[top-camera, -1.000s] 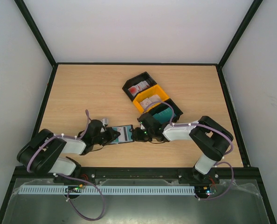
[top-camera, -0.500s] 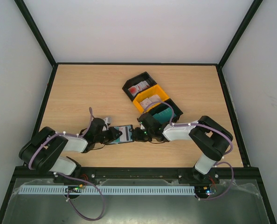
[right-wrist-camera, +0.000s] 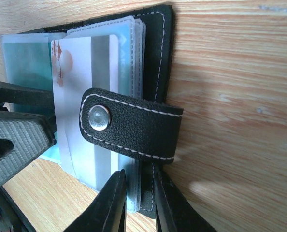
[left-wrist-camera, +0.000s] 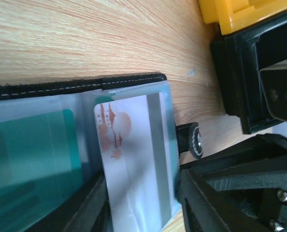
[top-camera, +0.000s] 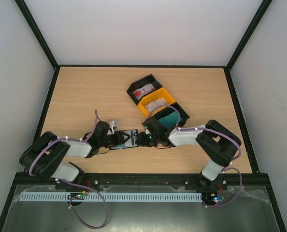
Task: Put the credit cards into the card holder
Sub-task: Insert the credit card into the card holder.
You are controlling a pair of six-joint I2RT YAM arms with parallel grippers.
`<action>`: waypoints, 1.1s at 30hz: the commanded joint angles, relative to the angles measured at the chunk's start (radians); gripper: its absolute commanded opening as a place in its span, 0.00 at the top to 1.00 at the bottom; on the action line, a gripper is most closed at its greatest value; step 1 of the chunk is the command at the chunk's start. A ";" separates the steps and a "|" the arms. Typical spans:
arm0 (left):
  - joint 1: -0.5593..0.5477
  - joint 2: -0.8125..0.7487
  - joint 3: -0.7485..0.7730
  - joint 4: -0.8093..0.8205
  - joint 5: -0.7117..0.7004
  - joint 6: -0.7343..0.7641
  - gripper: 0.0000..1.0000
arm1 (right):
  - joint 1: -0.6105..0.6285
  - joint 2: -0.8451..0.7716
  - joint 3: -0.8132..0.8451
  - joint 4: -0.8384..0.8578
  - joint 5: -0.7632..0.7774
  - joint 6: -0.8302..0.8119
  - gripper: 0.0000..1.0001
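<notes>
I have the card holder (top-camera: pixel 130 138) lying open on the surface (top-camera: pixel 85 96), low and just left of centre in the overhead view. It is caught between the left gripper (top-camera: pixel 118 140) and the right gripper (top-camera: pixel 140 139).

The right gripper is clamped on the holder. In its wrist view the two fingers sit almost together at the bottom of the frame, pinching the lower edge of the cover and sleeves, just below the snap strap (right-wrist-camera: pixel 134 130).

The white card (left-wrist-camera: pixel 134 164) with the red blotches is what matters for the coming move. In the left wrist view it lies straight between the left fingers, and its long axis runs up the frame toward the holder's stitched top edge. That makes the left gripper the nearer one, and I judge any final push should run across that axis.

I cannot tell whether those fingers grip the card's edges or only straddle it. I also cannot tell whether the card is inside a sleeve or lying on top of one. A teal card (left-wrist-camera: pixel 32 145) already sits behind plastic to its left.

More cards wait in the trays (top-camera: pixel 156 102), above and right of centre.

Against the frame a second back, the left gripper has crept right and now covers more of the holder, which shows less teal. The right arm has not shifted.
</notes>
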 commanded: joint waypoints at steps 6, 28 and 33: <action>-0.060 0.035 0.027 -0.128 0.057 0.035 0.48 | 0.012 0.046 -0.017 -0.023 0.039 -0.004 0.84; -0.123 -0.042 0.161 -0.478 -0.158 0.067 0.27 | 0.011 0.003 -0.057 0.023 0.082 0.020 0.84; -0.123 -0.103 0.187 -0.610 -0.221 0.063 0.18 | 0.013 0.010 -0.057 0.018 0.081 0.021 0.84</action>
